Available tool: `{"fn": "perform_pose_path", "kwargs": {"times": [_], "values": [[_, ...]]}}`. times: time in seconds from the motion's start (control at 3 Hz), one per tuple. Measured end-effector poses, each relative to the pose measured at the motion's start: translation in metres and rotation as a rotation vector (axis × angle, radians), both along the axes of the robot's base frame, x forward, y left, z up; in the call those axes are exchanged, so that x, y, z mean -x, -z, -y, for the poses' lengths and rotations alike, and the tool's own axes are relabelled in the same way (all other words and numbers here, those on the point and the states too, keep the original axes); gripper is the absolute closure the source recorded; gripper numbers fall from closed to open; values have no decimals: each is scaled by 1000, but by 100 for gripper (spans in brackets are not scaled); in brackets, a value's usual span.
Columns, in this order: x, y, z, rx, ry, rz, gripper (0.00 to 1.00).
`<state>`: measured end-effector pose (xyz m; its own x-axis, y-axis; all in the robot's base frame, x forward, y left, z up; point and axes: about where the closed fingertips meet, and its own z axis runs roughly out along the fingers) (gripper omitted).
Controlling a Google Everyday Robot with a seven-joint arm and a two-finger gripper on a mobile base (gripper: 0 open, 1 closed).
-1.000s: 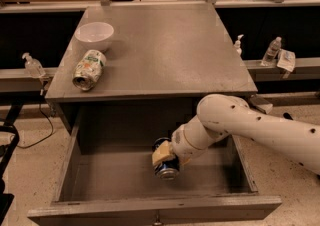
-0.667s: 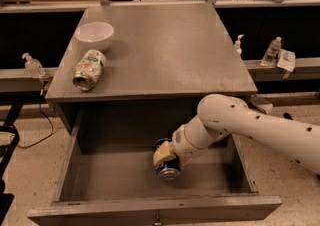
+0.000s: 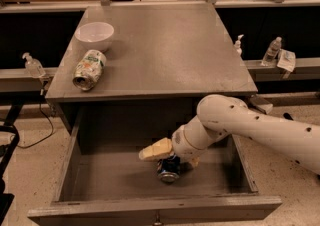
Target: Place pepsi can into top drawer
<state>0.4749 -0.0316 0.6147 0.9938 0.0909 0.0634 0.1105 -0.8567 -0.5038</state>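
Note:
The pepsi can (image 3: 169, 169), dark blue with a silver end facing me, lies on its side on the floor of the open top drawer (image 3: 100, 180), near the middle. My gripper (image 3: 170, 158) reaches down into the drawer from the right, just over the can. Its cream fingers (image 3: 154, 150) are spread apart, one to the can's upper left and one to its right, and do not clamp it. The white arm (image 3: 260, 125) crosses the drawer's right side.
On the cabinet top (image 3: 170, 45) a green-and-white can (image 3: 89, 69) lies on its side at the left, with a white bowl (image 3: 94, 35) behind it. Small bottles (image 3: 273, 50) stand on the ledges at right and left (image 3: 32, 65).
The left finger has swung wide open to the left, away from the can. The can stays on the drawer floor. The arm has barely moved.

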Motion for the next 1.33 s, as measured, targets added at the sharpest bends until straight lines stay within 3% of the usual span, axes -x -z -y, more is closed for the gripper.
{"fn": "perform_pose_path", "kwargs": {"times": [0.67, 1.33], "values": [[0, -9, -3, 8, -6, 13, 0], [-5, -74, 6, 49, 10, 132, 0]]}}
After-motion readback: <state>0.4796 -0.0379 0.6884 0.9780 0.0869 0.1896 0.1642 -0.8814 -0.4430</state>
